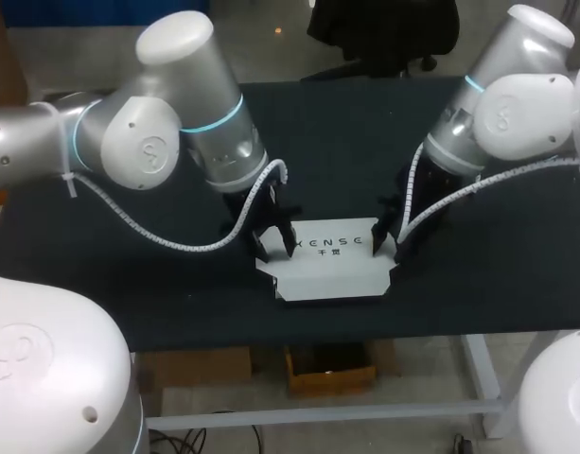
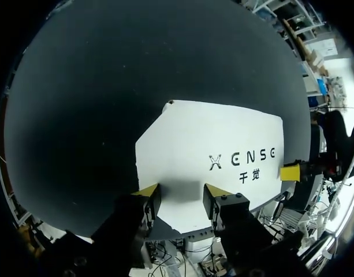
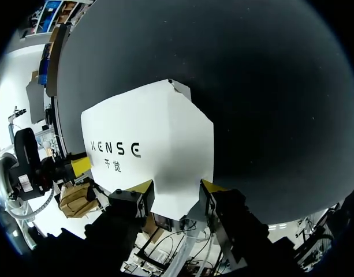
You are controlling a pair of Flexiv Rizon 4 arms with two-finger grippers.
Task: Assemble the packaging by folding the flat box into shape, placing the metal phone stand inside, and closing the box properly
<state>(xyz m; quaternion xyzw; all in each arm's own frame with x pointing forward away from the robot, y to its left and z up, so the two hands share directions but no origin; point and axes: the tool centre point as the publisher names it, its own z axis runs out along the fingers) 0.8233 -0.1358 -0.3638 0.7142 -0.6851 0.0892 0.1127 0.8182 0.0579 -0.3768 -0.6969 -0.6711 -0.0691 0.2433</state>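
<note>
The white box [image 1: 329, 274], printed on its top, lies on the black table [image 1: 129, 274] near the front edge. My left gripper [image 1: 276, 242] stands at the box's left end and my right gripper [image 1: 388, 242] at its right end. In the left wrist view the left gripper [image 2: 181, 196] is open, and the end of the box [image 2: 211, 144] runs in between its fingers. The right gripper [image 3: 175, 193] is open too, with a narrower end flap of the box [image 3: 148, 133] between its fingers. Each wrist view shows the other arm's yellow fingertip at the far end. No phone stand shows.
Bare black table surface [image 2: 136, 69] lies behind the box and to both sides. The box sits close to the table's front edge [image 1: 271, 326].
</note>
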